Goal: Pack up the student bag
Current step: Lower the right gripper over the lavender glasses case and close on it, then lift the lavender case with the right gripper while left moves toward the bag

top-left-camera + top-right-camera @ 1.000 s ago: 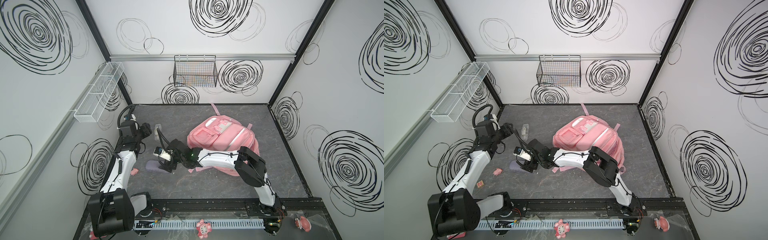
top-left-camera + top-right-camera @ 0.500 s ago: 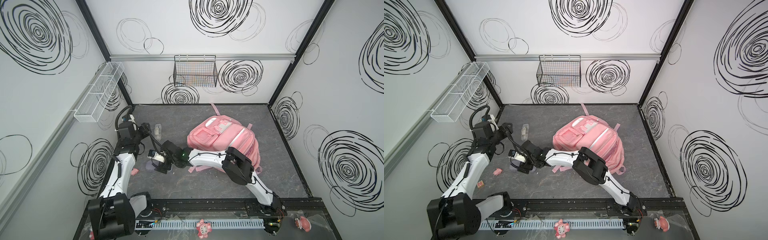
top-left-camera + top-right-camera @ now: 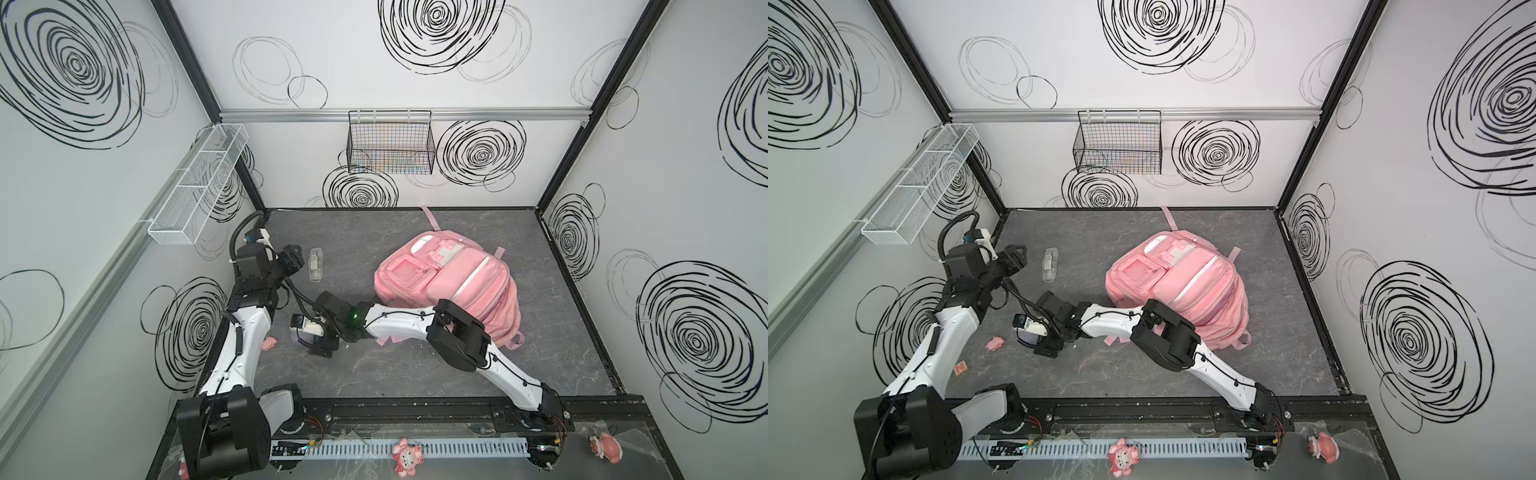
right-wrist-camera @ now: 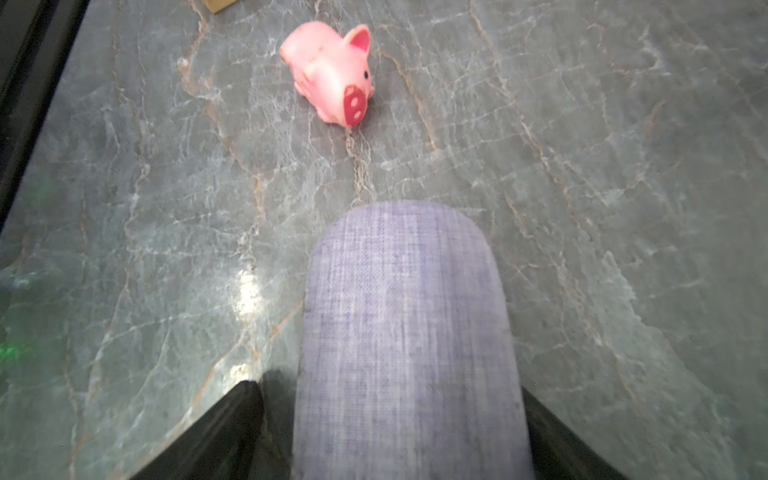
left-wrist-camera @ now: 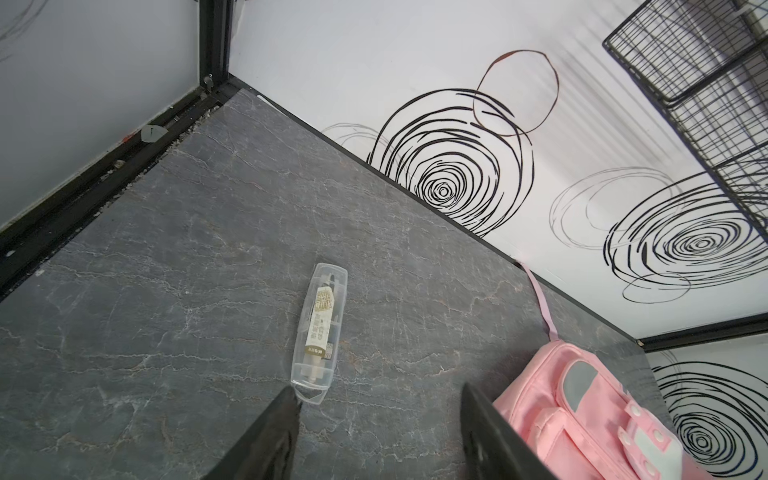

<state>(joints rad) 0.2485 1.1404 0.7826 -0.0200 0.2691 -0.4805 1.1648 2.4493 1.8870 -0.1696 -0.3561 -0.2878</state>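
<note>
While the left gripper [image 5: 378, 395] hovers at the far left with fingers apart, a clear case [image 5: 320, 332] lies just right of it on the table [image 3: 374, 374]. Nearer, a pink pig toy [image 4: 328, 70] sits left of a lavender pouch [image 4: 407, 316]. The right gripper [image 4: 388, 390] straddles this pouch, its fingers spread wide with a gap on one side. Further right, the student bag [image 3: 457, 274] lies flat, pockets up.

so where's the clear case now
In both top views the clear case lies on the floor, left of centre, between the left gripper and the pink backpack.
</note>
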